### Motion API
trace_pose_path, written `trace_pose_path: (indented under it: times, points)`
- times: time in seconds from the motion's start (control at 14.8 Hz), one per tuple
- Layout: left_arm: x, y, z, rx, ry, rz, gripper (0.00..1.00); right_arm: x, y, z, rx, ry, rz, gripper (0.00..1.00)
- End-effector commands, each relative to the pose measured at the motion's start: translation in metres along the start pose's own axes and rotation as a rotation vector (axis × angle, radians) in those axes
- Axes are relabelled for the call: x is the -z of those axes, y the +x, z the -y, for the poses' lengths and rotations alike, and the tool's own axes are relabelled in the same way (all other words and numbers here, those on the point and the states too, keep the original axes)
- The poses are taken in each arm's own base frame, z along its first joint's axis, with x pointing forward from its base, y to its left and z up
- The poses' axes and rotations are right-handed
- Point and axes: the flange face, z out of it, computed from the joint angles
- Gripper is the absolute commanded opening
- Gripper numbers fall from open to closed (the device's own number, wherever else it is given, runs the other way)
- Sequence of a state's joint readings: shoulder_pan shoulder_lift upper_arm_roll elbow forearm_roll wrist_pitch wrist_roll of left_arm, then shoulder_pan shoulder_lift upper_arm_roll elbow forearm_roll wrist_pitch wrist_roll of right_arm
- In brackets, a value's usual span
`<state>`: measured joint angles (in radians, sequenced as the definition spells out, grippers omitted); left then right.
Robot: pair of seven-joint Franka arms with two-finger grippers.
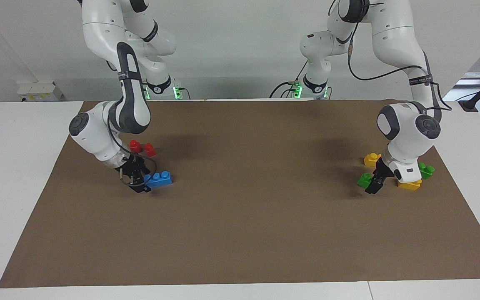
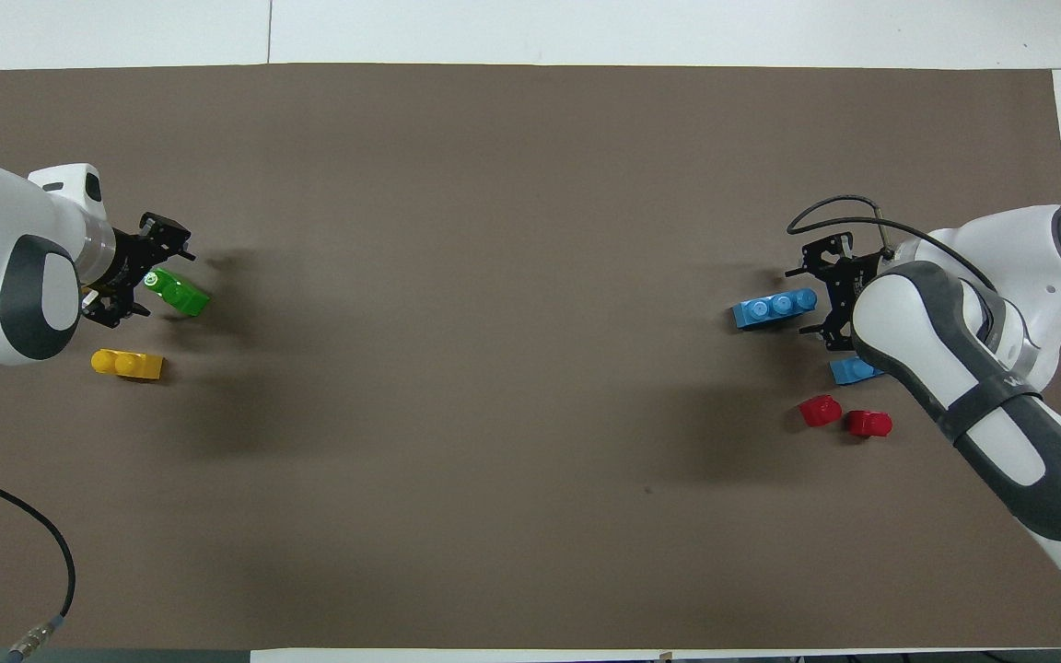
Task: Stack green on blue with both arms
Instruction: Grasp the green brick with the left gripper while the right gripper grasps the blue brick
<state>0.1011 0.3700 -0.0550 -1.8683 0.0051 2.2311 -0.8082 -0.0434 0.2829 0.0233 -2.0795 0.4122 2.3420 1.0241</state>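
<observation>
A green brick (image 2: pixel 179 294) lies on the brown mat (image 2: pixel 512 276) at the left arm's end. My left gripper (image 2: pixel 153 276) is low at it, open, with one end of the brick between its fingers (image 1: pixel 374 183). A blue brick (image 2: pixel 775 308) with three studs lies at the right arm's end. My right gripper (image 2: pixel 807 300) stands open with its fingers on either side of that brick's end (image 1: pixel 142 183). A second blue brick (image 2: pixel 853 371) lies partly hidden under the right arm. A second green brick (image 1: pixel 426 170) lies beside the left arm's wrist.
Two red pieces (image 2: pixel 821 410) (image 2: pixel 868 423) lie near the right arm, nearer to the robots than the blue bricks. A yellow brick (image 2: pixel 128 364) lies beside the green one, and another yellow brick (image 1: pixel 371 159) lies nearer to the robots. A black cable (image 2: pixel 33 552) trails by the left arm.
</observation>
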Motion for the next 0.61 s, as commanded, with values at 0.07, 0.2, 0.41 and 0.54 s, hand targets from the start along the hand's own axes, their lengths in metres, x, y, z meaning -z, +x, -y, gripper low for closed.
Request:
trace_pose_path:
  times: [0.07, 0.2, 0.41, 0.54]
  points:
    - [-0.001, 0.013, 0.001, 0.004, 0.017, -0.004, 1.0, -0.003, 0.003, 0.004, 0.035, 0.028, 0.019, 0.39]
    - [-0.003, 0.015, 0.002, -0.004, 0.024, -0.012, 1.0, 0.0, 0.007, 0.004, 0.025, 0.046, 0.038, 0.27]
    - [-0.006, 0.014, 0.004, -0.009, 0.033, -0.01, 1.0, 0.021, 0.007, 0.02, 0.057, 0.07, 0.047, 0.0]
    - [-0.007, 0.013, 0.004, -0.009, 0.033, -0.01, 1.0, 0.047, -0.01, 0.047, 0.092, 0.047, 0.102, 0.0]
